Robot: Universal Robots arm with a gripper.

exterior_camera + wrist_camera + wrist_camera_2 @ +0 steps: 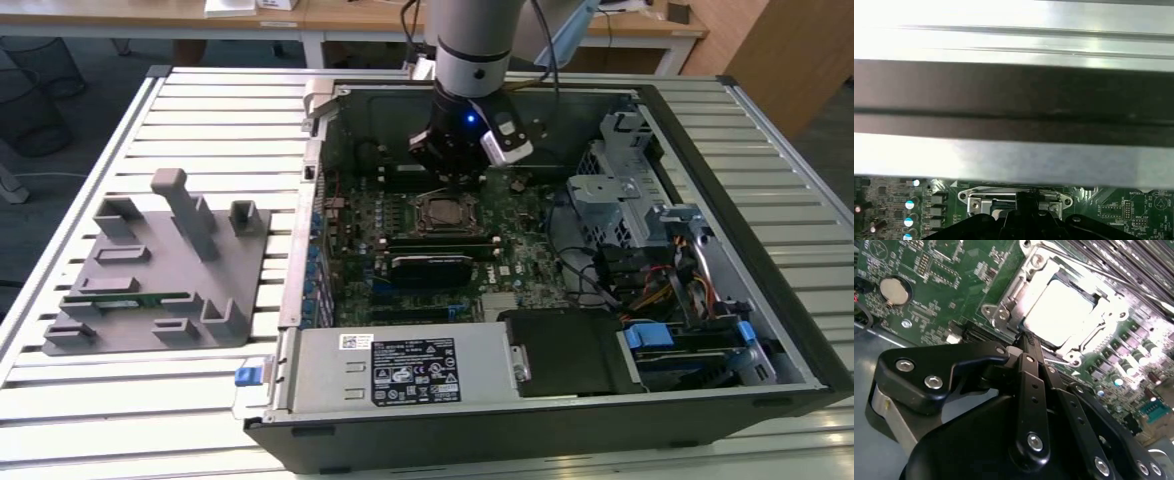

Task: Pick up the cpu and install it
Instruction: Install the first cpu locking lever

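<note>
The cpu (1061, 315) lies flat inside the metal socket frame (1004, 310) on the green motherboard, its silvery top glaring bright. In the exterior view the cpu (445, 212) sits mid-board in the open computer case. My gripper (1024, 337) hangs low over the socket's edge, its black fingers brought together to a point, shut, with nothing visible between them. The exterior view has the gripper (461, 182) just behind the socket. In the first wrist view the gripper (1026, 199) meets the socket frame (979, 200) at its rim.
A grey holder stand (154, 265) with a green memory stick (127, 297) sits on the slatted table at the exterior view's left. Inside the case are the power supply (400, 370), a drive cage (614, 195) and cables. A coin battery (893, 290) lies near the socket.
</note>
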